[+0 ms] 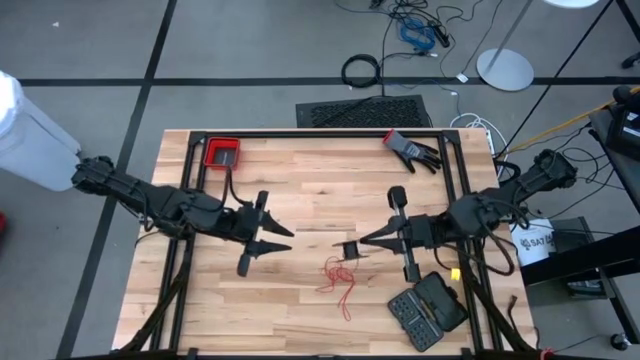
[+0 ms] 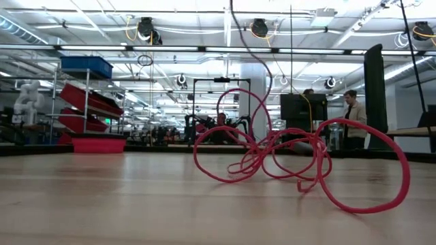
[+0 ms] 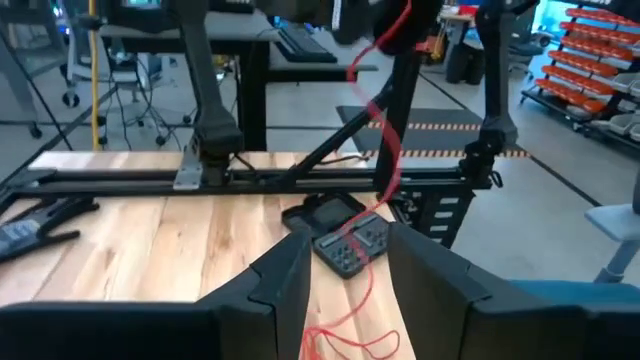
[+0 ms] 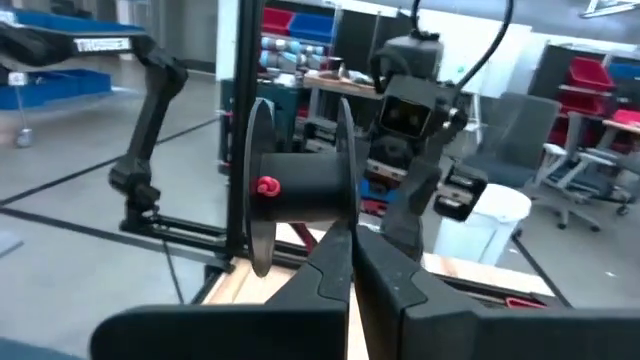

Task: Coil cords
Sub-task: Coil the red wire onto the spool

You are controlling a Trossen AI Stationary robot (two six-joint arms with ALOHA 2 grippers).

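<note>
Cords: You have one thin red cord (image 1: 338, 277). It lies in a loose tangle on the desk (image 1: 300, 190), near the middle, toward the front edge. One end goes up to a small black spool (image 1: 350, 249).
Spool: You have one. It has two round black sides and a red dot on its middle.
Right pincer (image 1: 366, 240): Its fingers are pressed together, and the spool sits right at their tips.
Left pincer (image 1: 287, 239): Its fingers are partly open and hold nothing. It hangs left of the cord, well apart from it.
Other things: One red bin (image 1: 222, 153) at the back left corner, one black glove (image 1: 412, 150) at the back right, one black case (image 1: 428, 311) at the front right.
Open room: You see bare wood between the two pincers and behind the cord.
</note>
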